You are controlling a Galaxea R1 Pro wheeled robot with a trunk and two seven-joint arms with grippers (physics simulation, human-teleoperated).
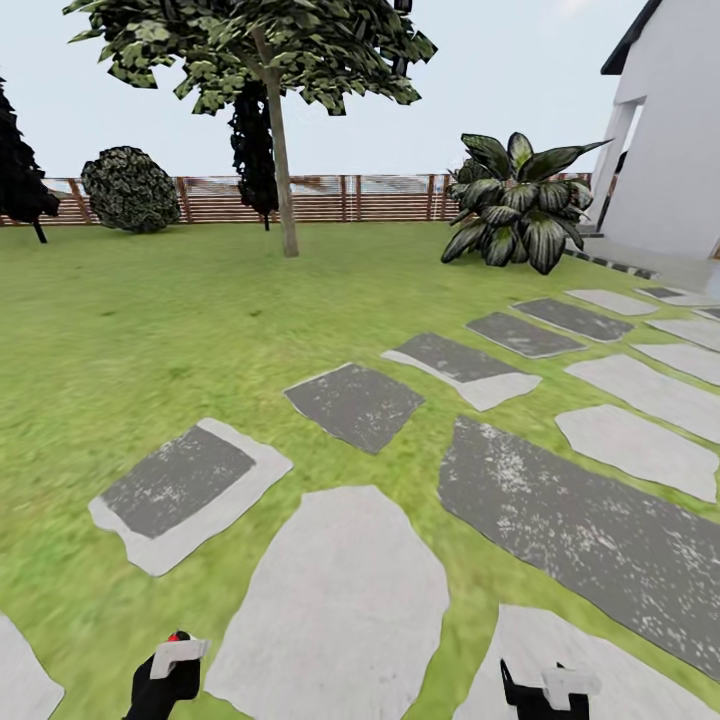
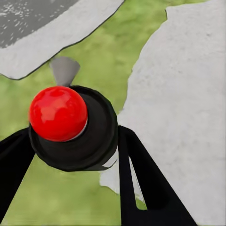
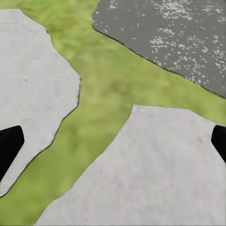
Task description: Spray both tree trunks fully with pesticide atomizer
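The left gripper [image 2: 70, 155] was clenched on the pesticide atomizer, a black round-bodied bottle with a glossy red knob [image 2: 59, 113], carried low over the green lawn with grey paving stones [image 1: 340, 600]. The right gripper [image 3: 113, 146] hung released and empty, its black fingers [image 3: 9, 146] wide apart above a pale stone. A tree with a blocky dark green canopy and a leaning grey-brown trunk [image 1: 282, 170] stood well ahead near the reddish slat fence [image 1: 320, 198]. Judgement: the approach was under way; the robot should close on the trunk squarely, keep the atomizer upright, and aim its nozzle at the trunk before spraying.
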